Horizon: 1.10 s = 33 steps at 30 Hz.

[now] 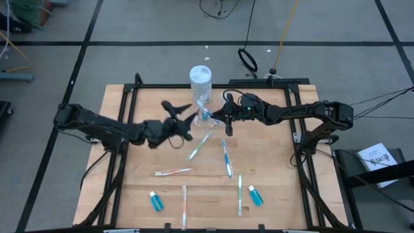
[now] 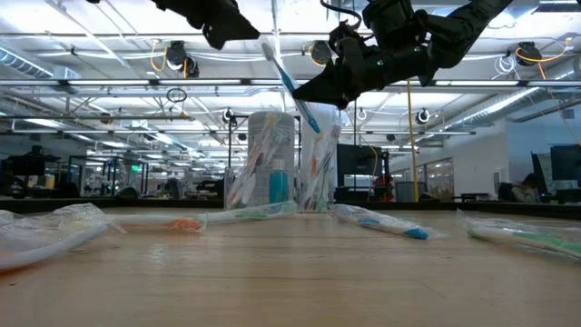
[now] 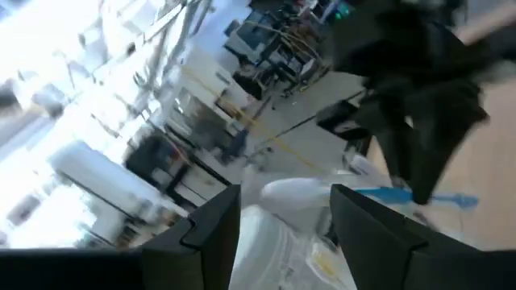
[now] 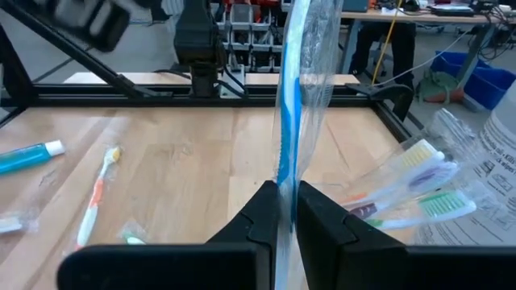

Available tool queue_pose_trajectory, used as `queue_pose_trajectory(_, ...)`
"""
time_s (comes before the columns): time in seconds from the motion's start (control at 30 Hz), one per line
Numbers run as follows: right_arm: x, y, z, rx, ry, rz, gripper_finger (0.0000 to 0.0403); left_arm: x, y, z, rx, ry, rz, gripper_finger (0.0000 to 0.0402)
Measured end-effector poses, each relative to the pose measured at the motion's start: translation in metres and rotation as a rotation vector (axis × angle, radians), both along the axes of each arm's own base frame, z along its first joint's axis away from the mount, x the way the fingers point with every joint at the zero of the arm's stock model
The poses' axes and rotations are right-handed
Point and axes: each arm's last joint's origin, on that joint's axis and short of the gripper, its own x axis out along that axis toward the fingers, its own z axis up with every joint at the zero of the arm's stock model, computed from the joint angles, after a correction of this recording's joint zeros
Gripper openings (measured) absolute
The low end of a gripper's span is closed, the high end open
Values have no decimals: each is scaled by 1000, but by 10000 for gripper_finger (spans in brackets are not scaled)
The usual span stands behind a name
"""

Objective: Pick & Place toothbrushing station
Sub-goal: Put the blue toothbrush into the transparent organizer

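From above, the small see-through plastic toothbrush holder point(image 1: 202, 114) is seen on the wooden table point(image 1: 272, 162), touching the tall white jar with a lid point(image 1: 200, 79). The left gripper point(image 1: 183, 115) is held beside the holder, its fingers apart and empty. The right gripper point(image 1: 220, 118) is placed on the holder's other side.

From table height, a blue toothbrush in a clear wrapper point(image 2: 292, 86) is seen tilted above the holder point(image 2: 318, 168).

In the left wrist view, the fingers point(image 3: 211, 225) are about half open.

In the right wrist view, the fingers point(image 4: 262, 213) are clamped on the wrapped blue toothbrush point(image 4: 292, 97) (more wrapped brushes point(image 4: 407, 189) are stuck in the holder nearby).
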Motion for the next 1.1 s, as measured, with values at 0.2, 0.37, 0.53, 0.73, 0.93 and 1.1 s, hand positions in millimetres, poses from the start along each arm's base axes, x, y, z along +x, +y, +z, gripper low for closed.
queue_pose_trajectory(0.2,0,1,0,-26,1,9,22,-17,34,2,-283,-35,-129,191)
queue_pose_trajectory(0.37,1,1,1,-28,-7,10,22,-19,60,-5,-535,-46,-304,191)
queue_pose_trajectory(0.53,1,3,2,-33,-24,14,23,-3,75,-14,-672,-112,-467,191)
queue_pose_trajectory(0.73,3,9,3,-34,-29,34,24,16,82,-28,-660,-152,-503,191)
queue_pose_trajectory(0.93,3,10,3,-55,-33,43,24,21,82,-34,-654,-135,-502,191)
queue_pose_trajectory(1.1,3,10,3,-54,-33,42,24,20,82,-32,-646,-147,-499,174)
